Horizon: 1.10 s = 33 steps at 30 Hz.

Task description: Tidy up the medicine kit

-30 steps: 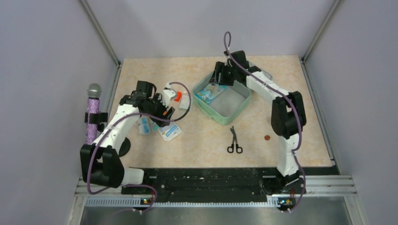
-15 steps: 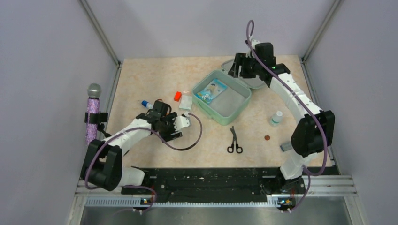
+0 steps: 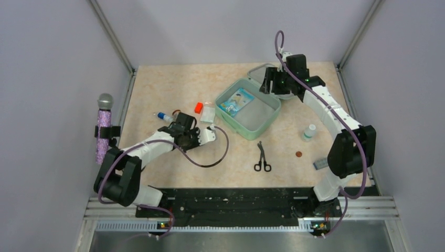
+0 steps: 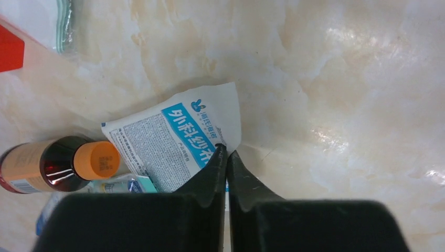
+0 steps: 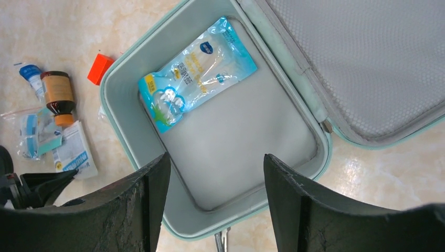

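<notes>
**Top view.** I am stretching my left arm low across the table [image 3: 157, 84], left of centre, with the forearm running toward the right and the left gripper [image 3: 205, 135] pointing at the frame's middle. My right arm is bending at the elbow on the right side and reaching to the upper centre, where the right gripper [image 3: 270, 81] is hovering over the far edge of the medicine kit [image 3: 260, 113]. The kit is sitting open just above centre, with its lid [image 3: 287, 89] lying flat behind it.

**Left wrist view.** My left fingers are pressing almost together at lower centre, pinching the corner of a white sachet [image 4: 173, 139] that is lying flat on the table. A brown bottle [image 4: 57, 168] with an orange cap is lying just beside the sachet at the left edge.

**Right wrist view.** I am pointing down at a slant. My right fingers are standing wide apart and gripping nothing. The kit's tray is filling the centre, with a blue pouch [image 5: 197, 71] lying in its upper part.
</notes>
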Each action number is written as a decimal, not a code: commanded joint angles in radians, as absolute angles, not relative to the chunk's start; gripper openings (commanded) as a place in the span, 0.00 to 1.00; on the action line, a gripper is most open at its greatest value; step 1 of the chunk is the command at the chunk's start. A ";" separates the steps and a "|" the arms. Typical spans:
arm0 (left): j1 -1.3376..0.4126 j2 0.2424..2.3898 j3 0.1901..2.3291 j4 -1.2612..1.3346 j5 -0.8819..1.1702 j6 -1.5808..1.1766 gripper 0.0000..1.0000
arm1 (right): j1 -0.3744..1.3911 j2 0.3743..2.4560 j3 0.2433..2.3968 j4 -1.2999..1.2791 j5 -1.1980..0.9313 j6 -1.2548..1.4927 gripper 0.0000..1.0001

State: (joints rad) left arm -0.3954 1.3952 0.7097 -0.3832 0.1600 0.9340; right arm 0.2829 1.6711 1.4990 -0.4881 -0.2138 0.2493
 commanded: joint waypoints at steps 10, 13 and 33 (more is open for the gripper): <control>-0.352 1.351 1.017 -0.541 0.349 0.672 0.00 | 0.277 1.664 1.554 -0.464 -0.211 0.171 0.64; -0.352 1.318 1.063 -0.526 0.389 0.644 0.00 | 0.277 1.659 1.542 -0.448 -0.293 0.111 0.64; -0.353 1.400 1.350 -0.341 0.840 0.565 0.00 | 0.427 1.696 1.536 -0.229 -1.112 -0.661 0.58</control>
State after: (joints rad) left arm -0.3534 1.3666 1.2911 -0.4389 0.7242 0.5941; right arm 0.3748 1.6745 1.4876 -0.3252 -1.0512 -0.5270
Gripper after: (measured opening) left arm 0.010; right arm 0.573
